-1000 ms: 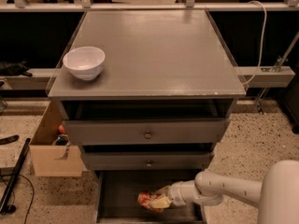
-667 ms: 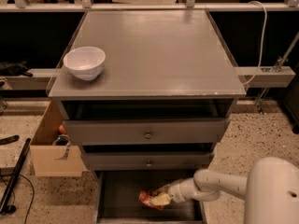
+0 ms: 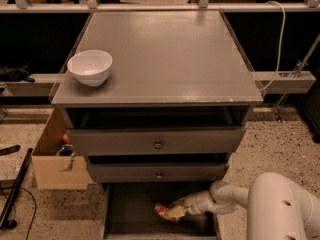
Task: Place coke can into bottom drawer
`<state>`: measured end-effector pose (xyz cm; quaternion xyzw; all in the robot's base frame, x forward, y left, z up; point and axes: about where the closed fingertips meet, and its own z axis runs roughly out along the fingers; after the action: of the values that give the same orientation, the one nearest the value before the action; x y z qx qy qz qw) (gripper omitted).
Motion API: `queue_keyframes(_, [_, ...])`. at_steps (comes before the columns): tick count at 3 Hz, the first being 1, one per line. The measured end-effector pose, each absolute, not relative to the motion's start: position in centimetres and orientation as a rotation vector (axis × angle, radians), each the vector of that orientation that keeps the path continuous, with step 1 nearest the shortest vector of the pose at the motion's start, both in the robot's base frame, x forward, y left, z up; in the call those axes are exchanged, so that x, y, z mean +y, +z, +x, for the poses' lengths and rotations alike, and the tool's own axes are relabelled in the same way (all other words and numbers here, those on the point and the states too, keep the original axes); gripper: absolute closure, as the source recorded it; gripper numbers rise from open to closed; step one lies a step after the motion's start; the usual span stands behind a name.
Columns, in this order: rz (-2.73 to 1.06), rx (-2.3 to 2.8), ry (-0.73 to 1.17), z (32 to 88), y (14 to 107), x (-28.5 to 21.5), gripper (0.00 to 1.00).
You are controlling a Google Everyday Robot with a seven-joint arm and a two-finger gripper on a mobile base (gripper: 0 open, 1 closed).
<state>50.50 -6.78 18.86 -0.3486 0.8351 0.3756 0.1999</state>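
The coke can is a small red-orange dented can lying on the floor of the open bottom drawer, near its middle. My gripper reaches in from the right on a white arm and is at the can's right side, touching it. The bottom drawer is pulled out below two grey drawers with round knobs.
A white bowl sits on the cabinet top at the left. A cardboard box stands on the floor left of the cabinet. My white arm fills the lower right. A dark pole lies at the far left.
My gripper and the can have stayed at about the same spot in the bottom drawer, shifting slightly right. The arm's white body has moved further into view at the right.
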Motion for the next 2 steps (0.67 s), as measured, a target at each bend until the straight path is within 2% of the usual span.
queue_keyframes(1, [-0.944, 2.356, 1.054, 49.08, 17.0, -7.08, 1.0])
queue_keyframes(2, [-0.941, 2.359, 1.056, 48.87, 16.79, -7.06, 0.84])
